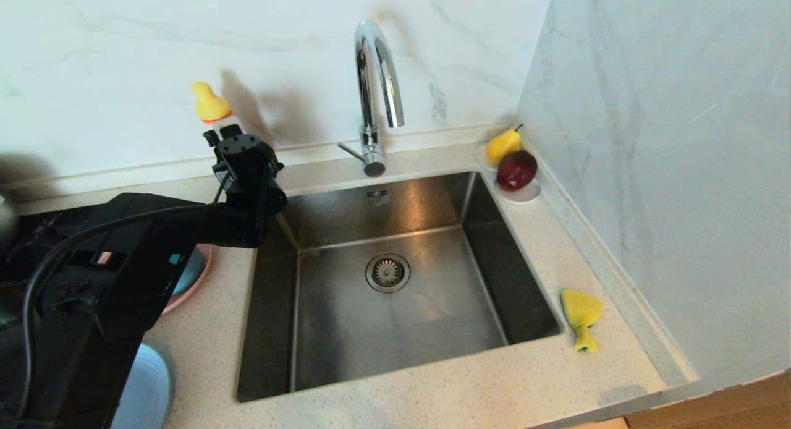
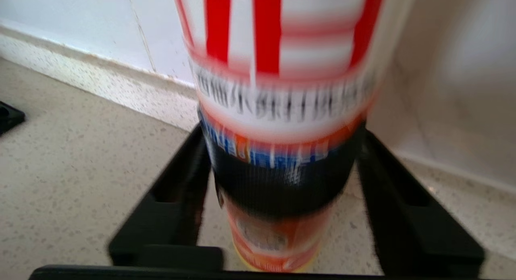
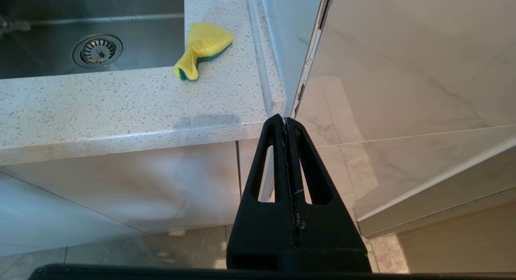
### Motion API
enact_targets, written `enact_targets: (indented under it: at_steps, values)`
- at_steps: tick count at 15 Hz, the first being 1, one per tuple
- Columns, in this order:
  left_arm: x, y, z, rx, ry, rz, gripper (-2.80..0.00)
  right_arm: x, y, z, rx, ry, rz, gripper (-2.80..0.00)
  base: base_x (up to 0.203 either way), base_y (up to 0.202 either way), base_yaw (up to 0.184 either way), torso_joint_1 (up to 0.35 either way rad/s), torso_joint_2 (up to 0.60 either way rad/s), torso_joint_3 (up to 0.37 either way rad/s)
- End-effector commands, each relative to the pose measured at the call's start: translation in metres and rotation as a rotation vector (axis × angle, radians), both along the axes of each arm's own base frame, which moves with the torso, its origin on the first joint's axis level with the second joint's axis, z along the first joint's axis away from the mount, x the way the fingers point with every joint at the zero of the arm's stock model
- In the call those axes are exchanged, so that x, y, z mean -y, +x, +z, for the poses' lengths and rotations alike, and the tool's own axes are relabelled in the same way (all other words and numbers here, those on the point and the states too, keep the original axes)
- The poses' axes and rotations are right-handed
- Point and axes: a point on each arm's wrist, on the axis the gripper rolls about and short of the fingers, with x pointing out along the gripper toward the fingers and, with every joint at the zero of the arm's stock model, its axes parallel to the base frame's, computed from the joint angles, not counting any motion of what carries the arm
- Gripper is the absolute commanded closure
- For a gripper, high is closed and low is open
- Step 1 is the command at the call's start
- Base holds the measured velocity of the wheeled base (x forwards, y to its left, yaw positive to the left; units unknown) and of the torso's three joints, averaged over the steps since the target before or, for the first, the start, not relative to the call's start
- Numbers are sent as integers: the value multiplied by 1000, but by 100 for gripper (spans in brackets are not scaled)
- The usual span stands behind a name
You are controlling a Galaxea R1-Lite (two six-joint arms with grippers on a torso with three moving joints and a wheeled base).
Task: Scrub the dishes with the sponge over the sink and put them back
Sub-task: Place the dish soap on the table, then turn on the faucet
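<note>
Black left gripper (image 2: pixel 282 215) stands at the far left of the surface (image 1: pixel 432 379), jaws apart around a soap bottle (image 2: pixel 282 110), while the sponge (image 1: pixel 581 318) lies right of the sink (image 1: pixel 395 330), tail pointing near, closer to the right gripper (image 3: pixel 287 122), jaws together.

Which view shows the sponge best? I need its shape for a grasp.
The right wrist view: the sponge lies whole and close on the counter. The head view shows it smaller, right of the sink. The left wrist view misses it.

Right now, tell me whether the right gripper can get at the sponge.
Probably yes: the sponge lies bare on the counter beside the sink, nothing on it. The right gripper hangs shut above the counter, so it must come down first.
</note>
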Motion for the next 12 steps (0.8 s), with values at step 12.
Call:
enact_targets:
  at_steps: [12]
  values:
    - [-9,-71,140,228,-27,3,-280,0,0,0,1,0,1,0,0,0,0,0,0,0]
